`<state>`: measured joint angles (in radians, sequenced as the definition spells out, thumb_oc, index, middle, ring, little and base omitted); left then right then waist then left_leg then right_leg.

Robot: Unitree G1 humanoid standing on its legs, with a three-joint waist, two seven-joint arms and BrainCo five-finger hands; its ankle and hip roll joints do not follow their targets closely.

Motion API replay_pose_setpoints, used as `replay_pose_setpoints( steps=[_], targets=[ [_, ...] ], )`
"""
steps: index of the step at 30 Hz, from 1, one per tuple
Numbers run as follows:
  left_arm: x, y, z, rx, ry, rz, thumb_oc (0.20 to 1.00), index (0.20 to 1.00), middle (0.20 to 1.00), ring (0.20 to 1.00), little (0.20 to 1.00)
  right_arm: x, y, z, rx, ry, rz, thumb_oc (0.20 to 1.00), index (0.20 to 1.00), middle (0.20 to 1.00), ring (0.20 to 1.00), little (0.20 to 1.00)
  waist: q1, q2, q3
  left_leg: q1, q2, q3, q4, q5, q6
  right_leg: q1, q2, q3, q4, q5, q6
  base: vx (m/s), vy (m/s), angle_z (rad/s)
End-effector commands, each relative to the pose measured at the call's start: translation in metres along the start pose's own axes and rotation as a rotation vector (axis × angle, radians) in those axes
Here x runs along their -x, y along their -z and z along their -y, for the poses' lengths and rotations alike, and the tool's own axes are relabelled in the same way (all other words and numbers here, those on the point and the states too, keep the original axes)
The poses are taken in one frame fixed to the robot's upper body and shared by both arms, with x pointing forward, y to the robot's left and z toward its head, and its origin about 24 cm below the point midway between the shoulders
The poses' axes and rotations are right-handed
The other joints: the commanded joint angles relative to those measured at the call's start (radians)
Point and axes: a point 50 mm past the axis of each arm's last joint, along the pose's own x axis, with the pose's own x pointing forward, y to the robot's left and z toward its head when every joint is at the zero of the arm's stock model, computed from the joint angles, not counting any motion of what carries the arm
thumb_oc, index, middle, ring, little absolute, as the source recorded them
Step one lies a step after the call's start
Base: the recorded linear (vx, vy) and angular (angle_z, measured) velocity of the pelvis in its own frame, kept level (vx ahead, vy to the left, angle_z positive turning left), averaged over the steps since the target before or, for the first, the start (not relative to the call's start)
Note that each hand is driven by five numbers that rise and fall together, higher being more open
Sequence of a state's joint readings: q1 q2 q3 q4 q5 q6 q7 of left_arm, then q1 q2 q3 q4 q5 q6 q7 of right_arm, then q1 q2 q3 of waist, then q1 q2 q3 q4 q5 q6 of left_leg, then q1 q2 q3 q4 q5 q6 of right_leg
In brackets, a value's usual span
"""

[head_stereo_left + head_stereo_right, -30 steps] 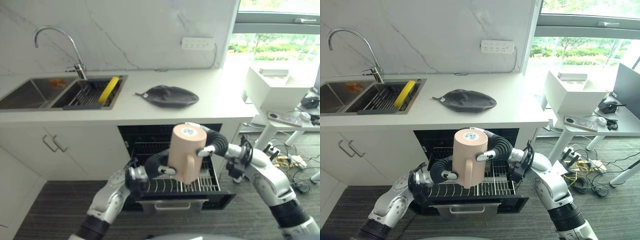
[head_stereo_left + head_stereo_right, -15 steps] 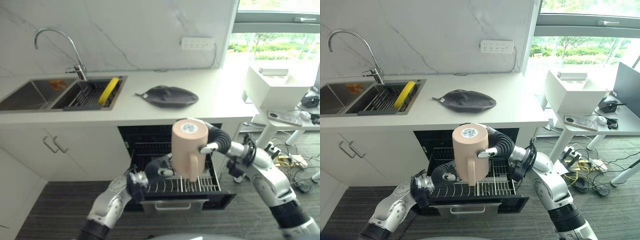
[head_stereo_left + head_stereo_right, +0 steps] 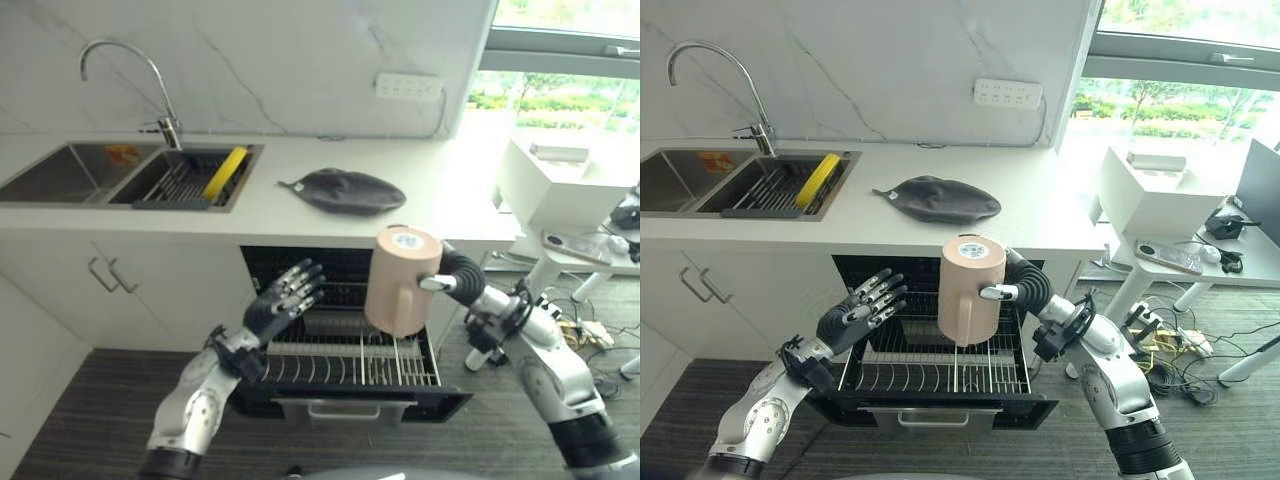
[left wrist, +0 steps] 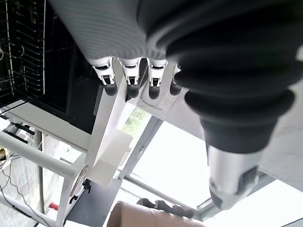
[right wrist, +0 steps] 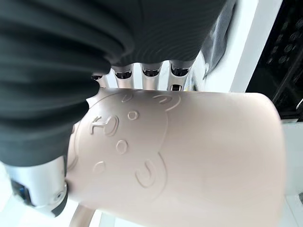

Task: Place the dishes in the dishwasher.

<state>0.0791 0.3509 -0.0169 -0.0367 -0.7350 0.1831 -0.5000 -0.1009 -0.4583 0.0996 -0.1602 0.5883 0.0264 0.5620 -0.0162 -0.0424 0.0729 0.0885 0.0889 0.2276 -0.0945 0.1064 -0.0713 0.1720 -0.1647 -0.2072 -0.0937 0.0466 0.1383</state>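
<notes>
Left robot hand point(image 3: 283, 303) released mug point(image 3: 401, 281), fingers spread; right robot hand point(image 3: 447, 276) keeps grasping it.

Head stereo pair looks down, sharing dishwasher rack point(image 3: 350, 360); wrist cameras very close along hands.

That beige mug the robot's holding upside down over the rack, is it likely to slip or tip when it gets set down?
The mug looks smooth and rigid, so it may slip. The right hand grips only its upper part. It is tall and narrow, so it would probably tip between the wires of the rack unless lowered squarely.
</notes>
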Motion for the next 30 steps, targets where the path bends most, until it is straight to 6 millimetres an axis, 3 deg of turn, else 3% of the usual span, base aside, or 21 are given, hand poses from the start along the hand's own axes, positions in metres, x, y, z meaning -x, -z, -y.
replay_pose_setpoints(
  steps=[1, 6, 9, 11, 16, 23, 27, 30],
  targets=[
    [-0.011, -0.035, 0.003, -0.131, 0.003, 0.163, 1.000, 1.000, 1.000, 1.000, 1.000, -0.006, -0.035, 0.010, 0.050, 0.072, 0.208, 0.200, 0.200, 0.200, 0.200, 0.200, 0.015, 0.023, 0.031, 0.102, 0.058, -0.024, 0.007, -0.141, -0.017, 0.027, -0.012, -0.058, 0.006, -0.055, 0.017, 0.10, -0.036, 0.01],
    [-0.001, -0.034, -0.006, -0.319, -0.076, 0.068, 1.000, 1.000, 1.000, 1.000, 1.000, 0.001, -0.021, 0.010, -0.059, 0.150, 0.211, 0.200, 0.200, 0.200, 0.200, 0.200, 0.017, 0.032, 0.059, 0.103, 0.058, -0.030, 0.027, -0.132, -0.006, 0.008, 0.000, -0.044, 0.092, -0.103, 0.001, 0.09, -0.018, 0.02],
    [-0.004, -0.044, -0.006, -0.477, -0.082, 0.063, 1.000, 1.000, 1.000, 1.000, 1.000, 0.001, -0.029, 0.016, -0.033, 0.164, 0.256, 0.200, 0.200, 0.200, 0.200, 0.200, 0.019, 0.034, 0.131, -0.026, 0.063, -0.079, 0.248, -0.186, -0.003, -0.086, -0.003, -0.015, 0.276, -0.166, -0.027, -0.13, -0.001, 0.04],
    [-0.016, -0.060, -0.009, -0.667, -0.117, 0.043, 1.000, 1.000, 1.000, 1.000, 1.000, -0.006, -0.044, 0.026, -0.016, 0.191, 0.317, 0.200, 0.200, 0.200, 0.200, 0.200, 0.015, 0.054, 0.219, -0.162, 0.062, -0.111, 0.405, -0.231, 0.003, -0.229, -0.020, 0.006, 0.461, -0.218, -0.039, -0.28, 0.047, 0.20],
    [-0.019, -0.067, -0.003, -0.680, -0.136, 0.073, 1.000, 1.000, 1.000, 1.000, 1.000, -0.007, -0.044, 0.025, -0.030, 0.209, 0.344, 0.200, 0.200, 0.200, 0.200, 0.200, 0.011, 0.067, 0.289, -0.272, 0.051, -0.134, 0.534, -0.266, 0.009, -0.335, -0.057, 0.019, 0.593, -0.237, -0.047, -0.05, 0.027, 0.02],
    [-0.021, -0.073, 0.004, -0.693, -0.158, 0.131, 1.000, 1.000, 1.000, 1.000, 1.000, -0.016, -0.060, 0.024, 0.013, 0.196, 0.392, 0.200, 0.200, 0.200, 0.200, 0.200, 0.000, 0.080, 0.367, -0.331, 0.037, -0.143, 0.559, -0.247, 0.020, -0.405, -0.042, 0.066, 0.628, -0.227, -0.057, -0.08, 0.022, -0.04],
    [-0.018, -0.072, 0.005, -0.680, -0.151, 0.144, 1.000, 1.000, 1.000, 1.000, 1.000, -0.010, -0.059, 0.026, 0.011, 0.200, 0.405, 0.200, 0.200, 0.200, 0.200, 0.200, 0.003, 0.078, 0.349, -0.294, 0.043, -0.127, 0.526, -0.236, 0.019, -0.362, -0.036, 0.054, 0.589, -0.222, -0.055, 0.03, 0.004, 0.01],
    [-0.012, -0.063, 0.002, -0.682, -0.160, 0.103, 1.000, 1.000, 1.000, 1.000, 1.000, -0.001, -0.048, 0.025, -0.016, 0.230, 0.382, 0.200, 0.200, 0.200, 0.200, 0.200, 0.010, 0.065, 0.293, -0.234, 0.051, -0.104, 0.491, -0.234, 0.016, -0.288, -0.031, 0.028, 0.525, -0.217, -0.049, 0.24, -0.023, 0.04]
  ],
)
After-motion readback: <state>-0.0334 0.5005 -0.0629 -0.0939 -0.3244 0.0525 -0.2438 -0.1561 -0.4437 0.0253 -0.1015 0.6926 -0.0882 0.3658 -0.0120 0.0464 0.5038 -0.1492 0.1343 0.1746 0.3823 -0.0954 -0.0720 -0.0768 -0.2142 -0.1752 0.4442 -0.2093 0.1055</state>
